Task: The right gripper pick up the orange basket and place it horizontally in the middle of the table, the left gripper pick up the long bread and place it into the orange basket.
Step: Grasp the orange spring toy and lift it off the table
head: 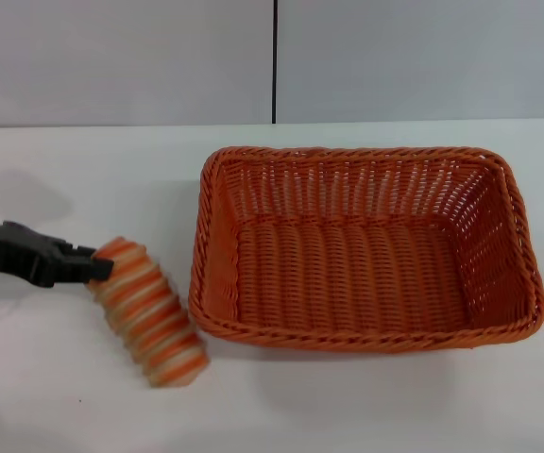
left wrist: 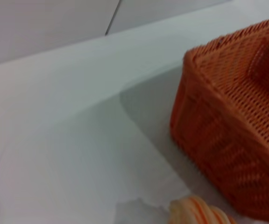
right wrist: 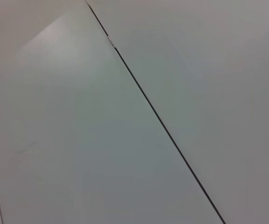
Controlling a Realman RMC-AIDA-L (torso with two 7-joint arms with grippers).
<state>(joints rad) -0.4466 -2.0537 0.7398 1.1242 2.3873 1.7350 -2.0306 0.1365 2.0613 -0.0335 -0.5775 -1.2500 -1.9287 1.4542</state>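
1. While the left gripper point(head: 91, 267) is pinching the far end of the long bread point(head: 149, 313), it looks clamped on it, so lifting well above the braided rim before swinging right seems smart.
2. That ribbed orange-and-cream loaf is sitting just left of the orange basket point(head: 365, 247), angling toward its near-left corner.
3. Basket's lying flat mid-table point(head: 83, 160), empty; right gripper isn't showing anywhere.
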